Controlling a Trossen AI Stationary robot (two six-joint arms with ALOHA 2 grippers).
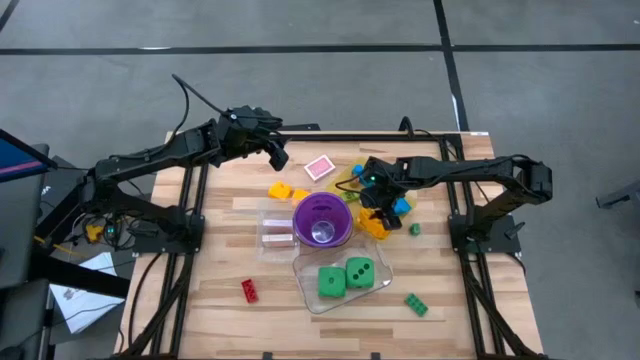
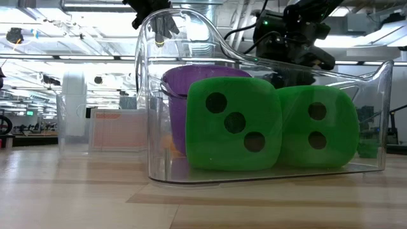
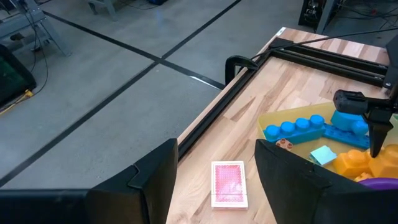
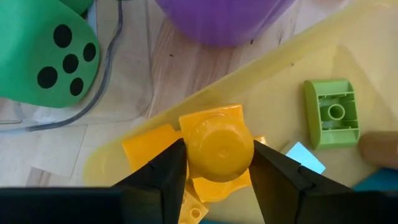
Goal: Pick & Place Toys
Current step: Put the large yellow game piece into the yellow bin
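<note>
The right gripper (image 1: pixel 377 213) reached down over the yellow tray (image 4: pixel 323 62), its fingers (image 4: pixel 165 171) part open over an orange piece (image 4: pixel 214 149) there, beside a light green brick (image 4: pixel 331 112). The left gripper (image 3: pixel 214 168) hovered near the table's far edge above a pink card (image 3: pixel 229 182), fingers apart and empty. Two green dice (image 1: pixel 345 277) sat in a clear tub (image 2: pixel 152 95), which hid much of the purple cup (image 1: pixel 321 220) in the low view. A red brick (image 1: pixel 249 290) and a green brick (image 1: pixel 416 304) lay apart on the table (image 1: pixel 220 300).
</note>
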